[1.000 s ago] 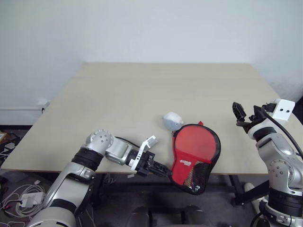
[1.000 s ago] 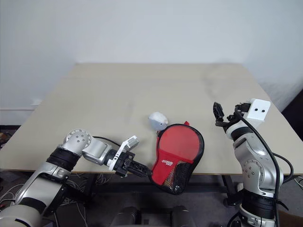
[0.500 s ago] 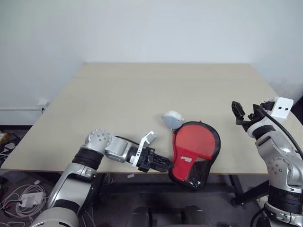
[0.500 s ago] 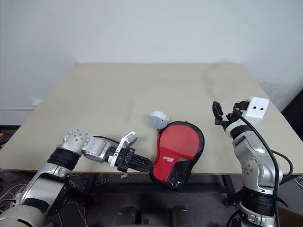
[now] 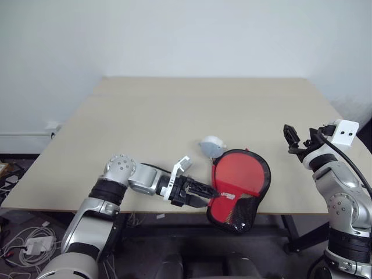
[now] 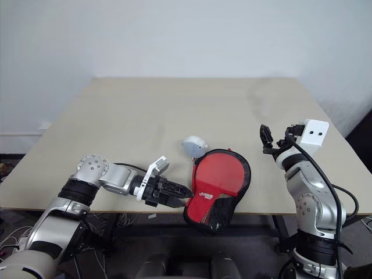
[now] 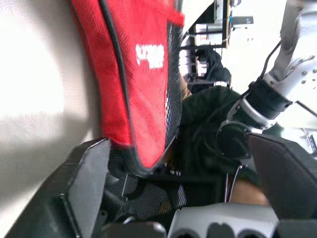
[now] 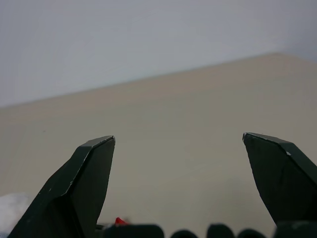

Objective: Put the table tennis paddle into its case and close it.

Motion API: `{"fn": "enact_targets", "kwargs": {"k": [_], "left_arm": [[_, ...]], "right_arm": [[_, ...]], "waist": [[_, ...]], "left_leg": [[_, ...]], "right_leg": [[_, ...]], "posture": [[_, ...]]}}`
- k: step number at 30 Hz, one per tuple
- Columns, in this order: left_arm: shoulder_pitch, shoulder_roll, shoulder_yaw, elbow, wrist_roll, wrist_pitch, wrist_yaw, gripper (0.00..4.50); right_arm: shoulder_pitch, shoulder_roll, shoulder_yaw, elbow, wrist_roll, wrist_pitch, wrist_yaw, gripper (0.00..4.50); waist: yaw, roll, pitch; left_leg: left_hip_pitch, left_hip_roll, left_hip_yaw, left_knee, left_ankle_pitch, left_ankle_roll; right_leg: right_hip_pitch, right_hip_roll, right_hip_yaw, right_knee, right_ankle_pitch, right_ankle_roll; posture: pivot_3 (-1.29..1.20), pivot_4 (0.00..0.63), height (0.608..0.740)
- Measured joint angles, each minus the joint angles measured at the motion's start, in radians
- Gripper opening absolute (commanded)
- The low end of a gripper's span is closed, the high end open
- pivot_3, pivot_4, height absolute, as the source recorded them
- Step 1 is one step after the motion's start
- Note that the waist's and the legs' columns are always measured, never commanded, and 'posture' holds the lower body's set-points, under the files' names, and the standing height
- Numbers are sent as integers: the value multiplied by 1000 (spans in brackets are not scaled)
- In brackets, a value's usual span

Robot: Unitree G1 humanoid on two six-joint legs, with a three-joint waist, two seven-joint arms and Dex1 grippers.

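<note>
Overhead, a wide beige table (image 5: 174, 122) stands against a plain white wall. At its near edge, slightly right of centre, lies the case (image 5: 239, 187), a soft paddle-shaped pouch with a red fabric face, black zipper edging and a small white logo. Its rounded part rests on the tabletop, while its narrower lower end, with the black mesh pocket, hangs over the table's front edge. The table tennis paddle cannot be made out on its own; whether it lies inside the case cannot be told.

Touching the case's far left corner sits a small grey-white soft lump (image 5: 212, 147).

From the left, the left gripper (image 5: 204, 191) reaches in sideways along the table's near edge, pointing right toward the case. Its two black fingers (image 7: 84, 183) stand spread apart, with the case's lower left edge between them. In the left wrist view the red fabric and black edging run down into the gap between the fingers; the fingers are not pressed onto it.

On the right, the right gripper (image 5: 299, 139) is raised above the table's right edge, well apart from the case, pointing forward over the tabletop. Its fingers are wide apart with nothing between them
</note>
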Motion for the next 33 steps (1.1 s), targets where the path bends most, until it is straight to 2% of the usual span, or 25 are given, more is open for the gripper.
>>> {"fn": "enact_targets", "kwargs": {"k": [8, 15, 23, 28, 33], "left_arm": [[-23, 6, 45, -14, 71, 0, -70, 4478], [-67, -60, 66, 1, 288, -57, -145, 4478], [-69, -109, -105, -181, 658, -511, -466, 4478], [-79, -180, -167, -191, 812, -665, -547, 4478], [-60, -286, -288, -127, 1091, -987, -520, 4478]], "right_arm": [[3, 16, 1, 0, -8, -7, 0, 4500], [-9, 23, 4, 6, -8, -20, 1, 4500], [-36, 15, 22, 29, -24, -21, 13, 4500], [-51, 4, 31, 37, -32, -21, 25, 4500], [-56, 4, 34, 39, -47, -21, 29, 4500]], "waist": [[0, 0, 0], [0, 0, 0], [1, 0, 0], [0, 0, 0], [1, 0, 0]], "left_leg": [[0, 0, 0, -1, 0, 0], [0, 0, 0, 0, 0, 0], [0, 0, 1, -1, 1, -1], [0, 0, 1, -1, 1, -1], [0, 0, 1, -1, 1, -1]], "right_leg": [[0, 0, 0, 0, 0, 0], [0, 0, 0, 0, 0, 0], [1, 0, 0, -1, 1, -2], [0, 0, 0, -1, 0, 0], [2, 0, 1, -2, 0, 0]], "posture": [[0, 0, 740], [0, 0, 740], [0, 0, 740], [0, 0, 740], [0, 0, 740]]}}
